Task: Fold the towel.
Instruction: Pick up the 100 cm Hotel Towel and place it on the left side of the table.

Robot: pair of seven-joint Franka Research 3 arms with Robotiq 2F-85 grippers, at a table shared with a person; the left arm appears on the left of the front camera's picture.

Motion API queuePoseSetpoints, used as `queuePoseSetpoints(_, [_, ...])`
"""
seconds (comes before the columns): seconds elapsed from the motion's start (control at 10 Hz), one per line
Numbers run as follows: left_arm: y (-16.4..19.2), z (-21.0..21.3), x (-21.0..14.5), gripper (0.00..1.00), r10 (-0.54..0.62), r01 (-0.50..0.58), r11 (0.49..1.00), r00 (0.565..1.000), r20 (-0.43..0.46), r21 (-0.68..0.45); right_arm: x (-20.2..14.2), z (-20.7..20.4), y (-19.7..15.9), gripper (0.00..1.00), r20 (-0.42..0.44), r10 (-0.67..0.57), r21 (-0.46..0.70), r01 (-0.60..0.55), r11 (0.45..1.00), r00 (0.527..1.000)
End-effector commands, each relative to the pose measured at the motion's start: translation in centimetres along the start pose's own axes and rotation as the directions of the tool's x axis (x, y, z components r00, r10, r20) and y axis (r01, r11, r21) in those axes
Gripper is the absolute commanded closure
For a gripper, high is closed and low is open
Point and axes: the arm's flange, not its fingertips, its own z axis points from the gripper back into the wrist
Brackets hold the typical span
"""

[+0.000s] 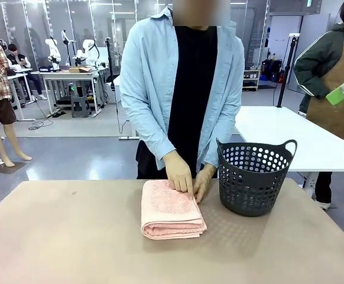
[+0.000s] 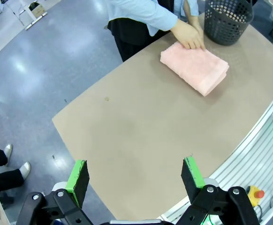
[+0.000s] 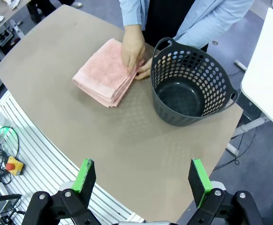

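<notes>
The salmon-pink towel [image 1: 171, 209] lies folded into a thick rectangle on the tan table, just left of the basket. The person's hands [image 1: 179, 176] press on its far edge. In the left wrist view the towel [image 2: 195, 67] lies far across the table, well beyond my left gripper [image 2: 135, 176], which hangs open above the table's near corner with nothing between its green pads. My right gripper [image 3: 143, 179] is open too, high over the table's edge, with the towel [image 3: 106, 74] far ahead to its left and the person's hand [image 3: 132, 48] on it.
A dark grey perforated basket [image 1: 254, 176] with handles stands empty right of the towel, close to the person's hand. The tan table [image 1: 71, 242] has bare room left and in front of the towel. A white table [image 1: 290, 133] and another person stand behind.
</notes>
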Motion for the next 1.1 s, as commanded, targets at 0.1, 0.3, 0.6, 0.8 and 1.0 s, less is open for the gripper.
queuePoseSetpoints(0.1, [-0.11, 0.22, -0.12, 0.0, 0.006, -0.006, 1.0, 1.0, -0.006, 0.012, 0.02, 0.03, -0.19, 0.0, -0.009, -0.007, -0.002, 0.007, 1.0, 1.0])
queuePoseSetpoints(0.3, [-0.11, 0.22, -0.12, 0.0, 0.006, -0.006, 1.0, 1.0, -0.006, 0.012, 0.02, 0.03, -0.19, 0.0, -0.009, -0.007, -0.002, 0.007, 1.0, 1.0])
queuePoseSetpoints(0.6, [-0.11, 0.22, -0.12, 0.0, 0.006, -0.006, 1.0, 1.0, -0.006, 0.012, 0.02, 0.03, -0.19, 0.0, -0.009, -0.007, -0.002, 0.007, 1.0, 1.0])
queuePoseSetpoints(0.8, [-0.11, 0.22, -0.12, 0.0, 0.006, -0.006, 1.0, 1.0, -0.006, 0.012, 0.02, 0.03, -0.19, 0.0, -0.009, -0.007, -0.002, 0.007, 1.0, 1.0])
queuePoseSetpoints(1.0, [-0.11, 0.22, -0.12, 0.0, 0.006, -0.006, 1.0, 1.0, -0.006, 0.012, 0.02, 0.03, -0.19, 0.0, -0.009, -0.007, -0.002, 0.007, 1.0, 1.0])
